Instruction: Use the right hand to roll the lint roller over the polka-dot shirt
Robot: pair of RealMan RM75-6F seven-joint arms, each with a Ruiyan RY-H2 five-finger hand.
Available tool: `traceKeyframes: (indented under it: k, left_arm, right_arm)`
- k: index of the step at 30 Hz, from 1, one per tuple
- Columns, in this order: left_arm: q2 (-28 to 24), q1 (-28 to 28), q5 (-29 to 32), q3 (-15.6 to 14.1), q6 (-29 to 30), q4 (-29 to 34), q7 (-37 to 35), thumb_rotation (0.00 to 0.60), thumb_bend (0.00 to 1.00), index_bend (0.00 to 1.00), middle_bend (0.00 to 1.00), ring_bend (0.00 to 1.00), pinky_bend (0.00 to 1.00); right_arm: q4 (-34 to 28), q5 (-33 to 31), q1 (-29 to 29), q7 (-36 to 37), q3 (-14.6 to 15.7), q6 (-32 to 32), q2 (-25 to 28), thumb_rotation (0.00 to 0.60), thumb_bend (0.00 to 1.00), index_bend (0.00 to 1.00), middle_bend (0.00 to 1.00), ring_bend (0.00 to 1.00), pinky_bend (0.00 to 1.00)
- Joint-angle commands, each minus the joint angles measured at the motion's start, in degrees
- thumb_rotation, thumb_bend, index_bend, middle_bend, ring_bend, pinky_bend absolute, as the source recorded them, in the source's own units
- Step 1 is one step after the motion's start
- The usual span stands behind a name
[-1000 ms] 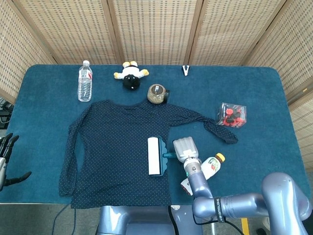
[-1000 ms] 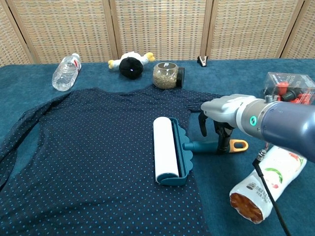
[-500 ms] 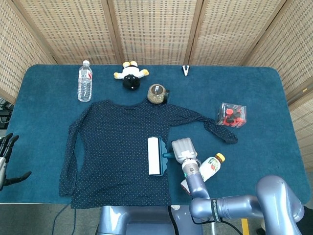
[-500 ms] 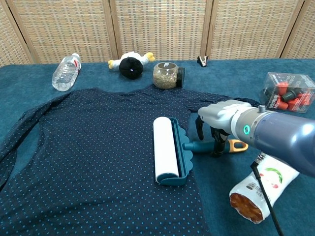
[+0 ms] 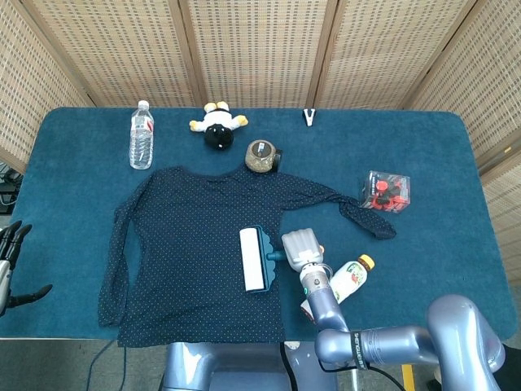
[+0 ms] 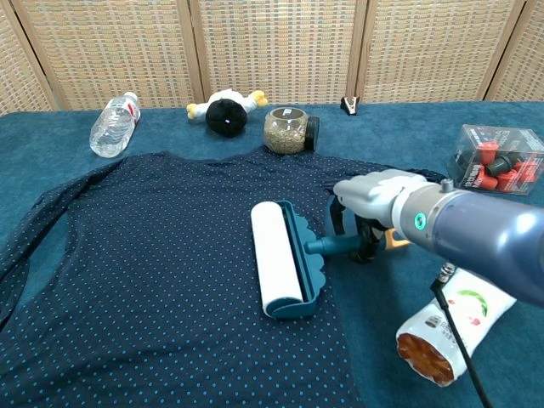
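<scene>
Chest view shows the right hand [image 6: 367,206] with its fingers curled around the teal handle of the lint roller [image 6: 285,259], whose white roll lies flat on the polka-dot shirt [image 6: 153,272], near the shirt's right edge. The shirt is spread on the blue table [image 5: 456,269]. In the head view the left hand [image 5: 10,265] sits at the table's left edge, fingers apart, holding nothing.

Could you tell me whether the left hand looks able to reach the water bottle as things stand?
Probably yes. The left hand sits open at the table's left edge, and the water bottle lies on its side in the far left corner, clear of the shirt; only bare cloth-covered table lies between them, though the stretch looks long.
</scene>
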State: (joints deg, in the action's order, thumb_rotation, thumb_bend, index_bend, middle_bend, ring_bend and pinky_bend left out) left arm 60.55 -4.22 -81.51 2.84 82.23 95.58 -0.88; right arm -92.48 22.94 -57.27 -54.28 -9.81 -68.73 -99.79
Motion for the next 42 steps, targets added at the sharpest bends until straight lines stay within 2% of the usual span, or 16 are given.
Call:
traceKeyframes:
  k: [1, 7, 13, 19, 26, 32, 36, 42]
  left_arm:
    - [-0.1, -0.01, -0.03, 0.02, 0.01, -0.01, -0.25, 0.6, 0.0, 0.0, 0.0, 0.0, 0.0]
    - [-0.74, -0.11, 0.0, 0.16, -0.19, 0.01, -1.86, 0.6, 0.0, 0.0, 0.0, 0.0, 0.0]
    - [-1.21, -0.32, 0.03, 0.22, -0.66, -0.14, -3.34, 0.6, 0.0, 0.0, 0.0, 0.0, 0.0]
    - [-1.56, -1.1, 0.71, 0.27, -2.61, -0.76, -4.95, 0.6, 0.0, 0.0, 0.0, 0.0, 0.0]
    - [-1.75, -2.32, 2.34, 0.69, -5.51, -1.88, -6.86, 0.6, 0.0, 0.0, 0.0, 0.0, 0.0]
    - [-1.82, -3.21, 3.7, 0.96, -7.78, -2.89, -8.24, 0.6, 0.0, 0.0, 0.0, 0.0, 0.0]
    - [-1.84, -3.58, 4.09, 1.09, -8.52, -3.39, -8.91, 0.6, 0.0, 0.0, 0.0, 0.0, 0.0]
    - [-1.88, -3.57, 4.0, 1.01, -8.38, -3.35, -9.05, 0.6, 0.0, 0.0, 0.0, 0.0, 0.0]
  right_arm:
    - [-1.18, 0.55, -0.07, 0.09, -1.05, -0.09, 1.01, 0.6, 0.86, 0.69, 1.0, 1.0, 1.0]
    - [-3.94, -0.26, -2.25, -2.58, -4.11, -1.03, 2.77, 0.6, 0.88, 0.71, 1.0, 1.0, 1.0]
    - [-3.33, -2.28, -6.51, -7.7, -6.8, -1.6, 2.2, 0.6, 0.89, 0.72, 1.0, 1.0, 1.0]
    - [2.44, -8.02, -14.21, -15.83, -10.48, -1.3, -2.33, 0.6, 0.9, 0.73, 1.0, 1.0, 1.0]
    - [8.79, -11.85, -20.62, -21.5, -12.4, -0.63, -7.79, 0.6, 0.91, 0.74, 1.0, 1.0, 1.0]
    - [14.82, -13.62, -24.85, -25.35, -12.56, 0.87, -12.56, 0.6, 0.92, 0.74, 1.0, 1.0, 1.0]
    - [17.62, -13.84, -25.72, -25.88, -12.47, 1.29, -14.58, 0.6, 0.92, 0.75, 1.0, 1.0, 1.0]
    - [19.79, -11.16, -24.48, -27.29, -8.07, 0.84, -15.06, 0.6, 0.93, 0.75, 1.0, 1.0, 1.0]
